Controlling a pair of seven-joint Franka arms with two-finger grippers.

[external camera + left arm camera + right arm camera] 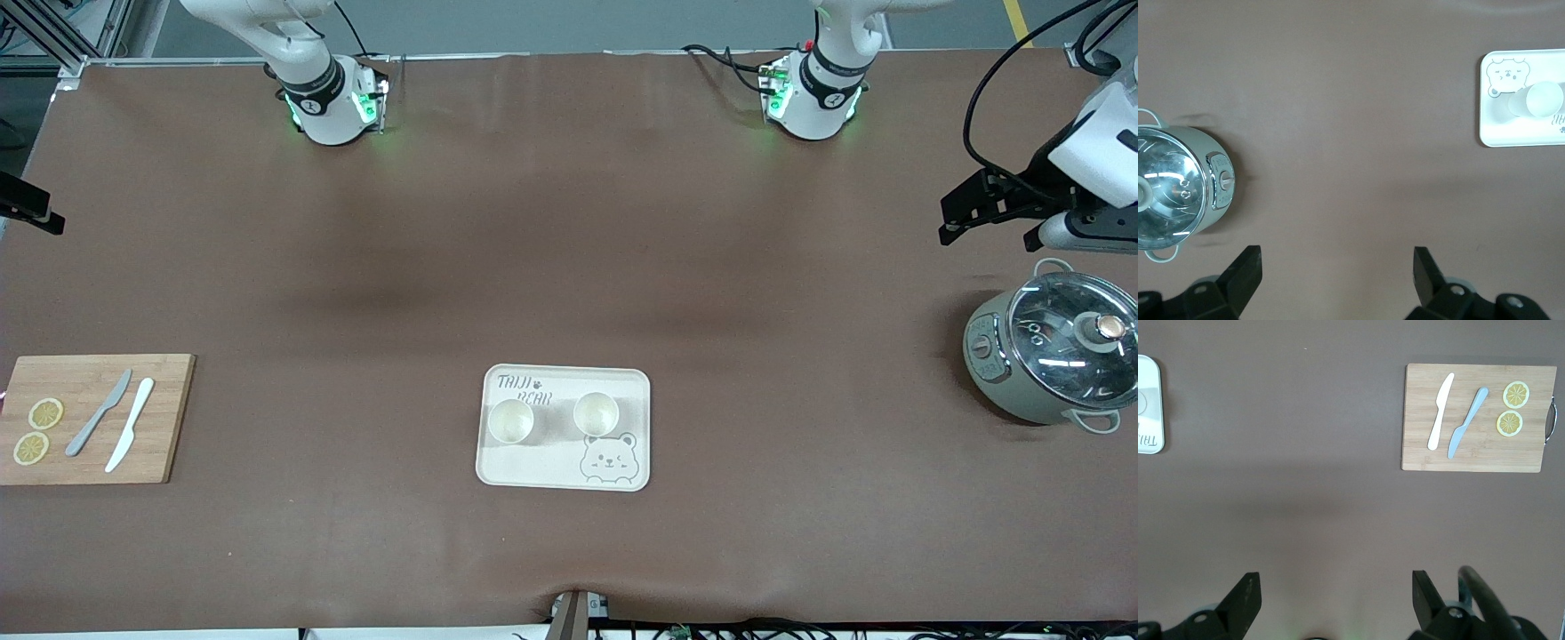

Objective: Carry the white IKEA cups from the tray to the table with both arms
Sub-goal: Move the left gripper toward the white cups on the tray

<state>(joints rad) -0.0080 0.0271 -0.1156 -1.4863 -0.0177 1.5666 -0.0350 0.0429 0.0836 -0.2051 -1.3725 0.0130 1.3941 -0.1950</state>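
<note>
Two white IKEA cups [510,420] [596,412] stand upright side by side on a cream bear-printed tray [569,471] in the middle of the table, toward the front camera. The left wrist view shows the cup [1543,100] that stands toward the left arm's end. My left gripper [987,222] [1338,257] hangs open and empty, high over bare table beside the grey pot. My right gripper [1337,581] is open and empty too, high over bare table at the right arm's end; the front view catches only a black part of it at the picture's edge.
A grey pot with a glass lid [1049,356] [1178,187] sits at the left arm's end. A wooden cutting board [169,418] [1471,457] at the right arm's end carries a grey knife [100,412], a white knife [131,424] and two lemon slices [45,413].
</note>
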